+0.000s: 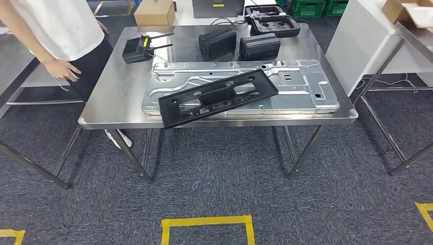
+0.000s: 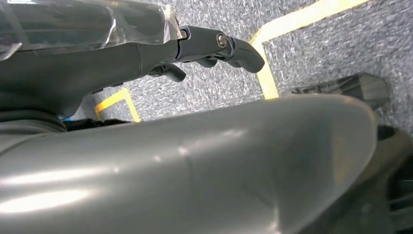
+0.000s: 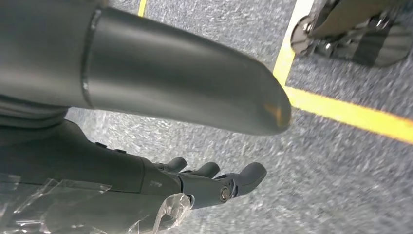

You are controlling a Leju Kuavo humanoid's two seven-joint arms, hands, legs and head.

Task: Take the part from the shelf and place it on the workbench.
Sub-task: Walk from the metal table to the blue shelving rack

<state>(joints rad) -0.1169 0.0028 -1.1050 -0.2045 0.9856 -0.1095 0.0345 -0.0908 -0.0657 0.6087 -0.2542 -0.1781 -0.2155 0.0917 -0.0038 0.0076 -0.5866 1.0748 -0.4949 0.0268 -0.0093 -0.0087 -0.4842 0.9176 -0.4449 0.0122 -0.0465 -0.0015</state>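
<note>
- We see the black panel [image 1: 218,98] lying on the silver tray [image 1: 306,87], overhanging the table's [image 1: 117,97] front edge.
- Left hand [image 2: 214,48] and right hand [image 3: 214,183]: fingers apart, holding nothing, above the carpet.

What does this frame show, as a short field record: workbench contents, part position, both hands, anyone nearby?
surface: steel workbench
large item: silver metal panel lying flat
part: long black frame resting askew on the panel, one end over the front edge
other items: radio unit with antennas, two black blocks, black tray
left hand: hanging over carpet, holds nothing, fingers loosely curled
right hand: hanging over carpet, holds nothing, fingers apart
person: hand beside the table's left edge
</note>
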